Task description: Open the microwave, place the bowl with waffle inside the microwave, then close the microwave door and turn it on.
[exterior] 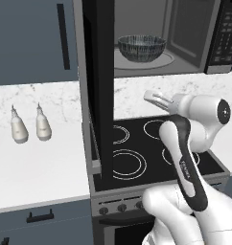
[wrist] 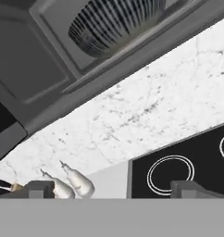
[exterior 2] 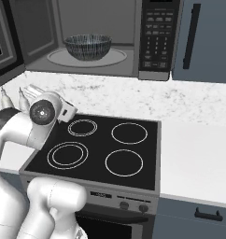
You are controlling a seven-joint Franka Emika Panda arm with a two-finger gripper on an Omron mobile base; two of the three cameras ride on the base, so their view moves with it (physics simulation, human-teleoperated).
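bowl: the round dark grey bowl with fine pale ribbed stripes (exterior: pixel 142 48) sits on the round turntable plate (exterior 2: pixel 56 58) inside the wide black-and-steel microwave (exterior 2: pixel 105 37), roughly centred on it.
waffle: nothing of it can be made out over the bowl's rim.
door: the wide black microwave door with its dark glass window (exterior: pixel 101 86) stands swung fully open, edge-on in the left base view, hanging over the left part of the black stovetop (exterior 2: pixel 101 149).
claw: the white two-finger gripper (exterior: pixel 155 99) is empty with its jaws spread wide, hovering above the back of the stovetop, below the microwave opening and well apart from the bowl.
step in hand: placing looks done; closing the door comes next, by my reading.
next move: the arm would need to swing left, get outside the open door and push it toward the cavity.
after that: the button keypad panel (exterior 2: pixel 157 37) on the right side of the microwave front.
nearby: two pale bottles (exterior: pixel 29 125) on the white marble counter (exterior: pixel 41 158) left of the door, worth avoiding.
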